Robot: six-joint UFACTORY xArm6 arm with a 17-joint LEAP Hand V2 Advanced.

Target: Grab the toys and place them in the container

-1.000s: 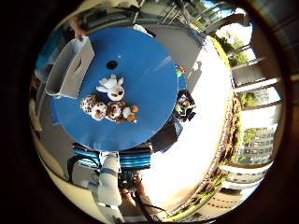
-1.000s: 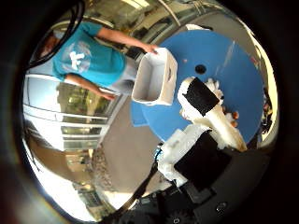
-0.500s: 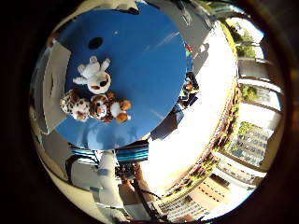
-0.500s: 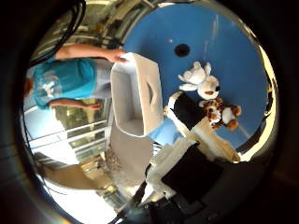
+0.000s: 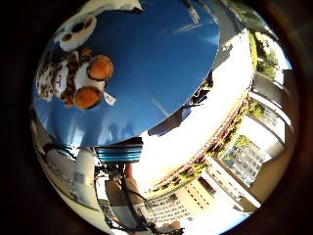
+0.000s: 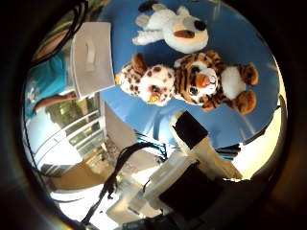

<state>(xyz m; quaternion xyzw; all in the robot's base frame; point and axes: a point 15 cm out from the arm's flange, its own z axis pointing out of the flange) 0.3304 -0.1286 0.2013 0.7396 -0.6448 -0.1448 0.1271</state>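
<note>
Three plush toys, a tiger, a spotted leopard and a white dog, lay touching on the blue worktop beside the white container; the hand, fingers extended and empty, hovered close; they looked light and squashy, best taken round the body.

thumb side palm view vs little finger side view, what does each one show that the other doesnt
Only the thumb side view shows the white container, the spotted leopard toy, the whole white dog toy, a person in a teal shirt behind the container, and the hand. Only the little finger side view shows sunlit pavement and buildings beyond the table. Both show the blue table and the tiger toy; the little finger side view catches just the edge of the dog.
</note>
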